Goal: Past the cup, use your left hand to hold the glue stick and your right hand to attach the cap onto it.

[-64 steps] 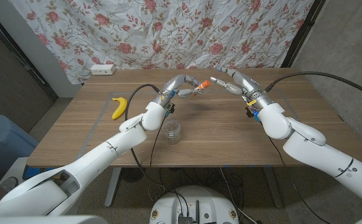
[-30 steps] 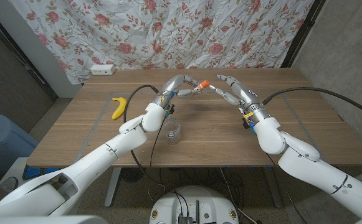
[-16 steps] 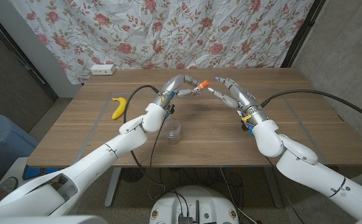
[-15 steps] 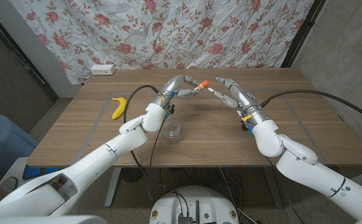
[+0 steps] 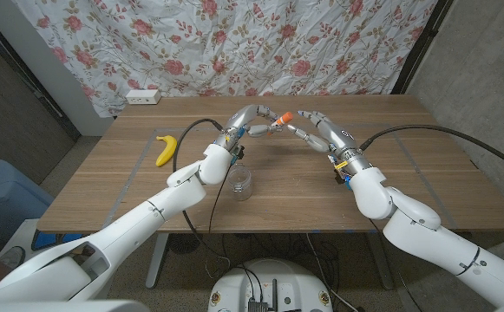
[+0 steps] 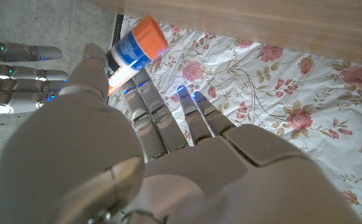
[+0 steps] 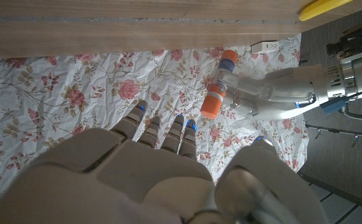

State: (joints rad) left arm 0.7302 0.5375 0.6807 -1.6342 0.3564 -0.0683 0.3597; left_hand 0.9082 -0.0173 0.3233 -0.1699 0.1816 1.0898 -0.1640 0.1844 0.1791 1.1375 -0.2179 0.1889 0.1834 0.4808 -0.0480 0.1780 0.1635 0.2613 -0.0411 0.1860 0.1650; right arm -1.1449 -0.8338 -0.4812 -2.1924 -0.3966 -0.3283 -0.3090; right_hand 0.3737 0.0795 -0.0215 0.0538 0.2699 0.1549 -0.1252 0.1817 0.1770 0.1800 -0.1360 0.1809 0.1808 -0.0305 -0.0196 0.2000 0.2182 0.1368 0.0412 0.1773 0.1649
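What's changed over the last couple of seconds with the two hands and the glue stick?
The right hand has swung in toward the left hand, so its fingertips are now close to the orange end of the glue stick. The left hand kept holding the stick raised beyond the cup; cup and banana stayed put.

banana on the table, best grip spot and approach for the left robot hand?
Grip the banana at mid-body, across its narrow width, coming from above. It lies flat on the wooden table, curved, its ends tapering, with bare wood all round it. The left robot hand holds the glue stick.
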